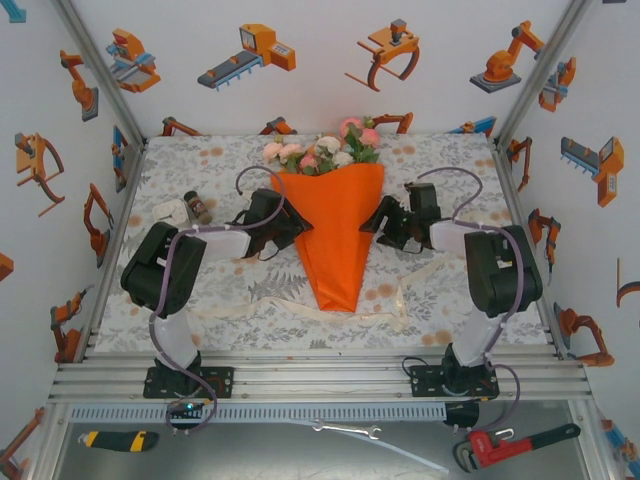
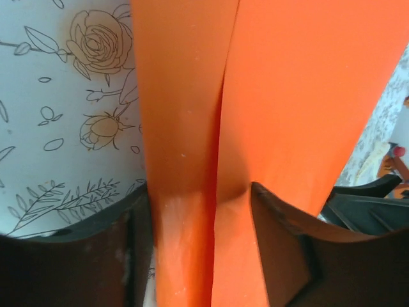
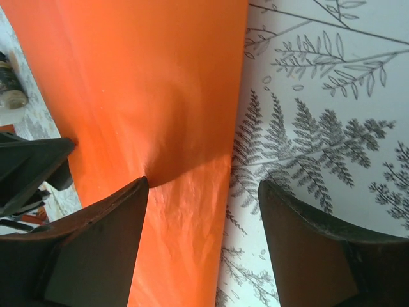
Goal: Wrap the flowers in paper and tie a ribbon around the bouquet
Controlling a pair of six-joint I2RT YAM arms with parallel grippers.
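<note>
The bouquet lies flat mid-table: pink and cream flowers [image 1: 325, 150] stick out of the wide far end of the orange paper [image 1: 335, 230], which is rolled into a cone tapering toward me. My left gripper [image 1: 293, 228] is at the cone's left side. In the left wrist view its jaws [image 2: 201, 192] are closing on a folded part of the paper [image 2: 287, 96], and the right fingertip dents it. My right gripper [image 1: 380, 222] is open at the cone's right edge [image 3: 203, 182]. One finger [image 3: 115, 224] presses on the paper [image 3: 140, 83]; the other stands on the cloth. The cream ribbon [image 1: 230, 312] lies across the table under the cone's tip.
A small dark bottle and a pale object [image 1: 190, 208] sit left of the left arm on the printed tablecloth [image 1: 450, 170]. Printed walls close in both sides and the back. A utility knife [image 1: 118, 438], a spanner [image 1: 345, 430] and a red pipe wrench [image 1: 515, 445] lie below the front rail.
</note>
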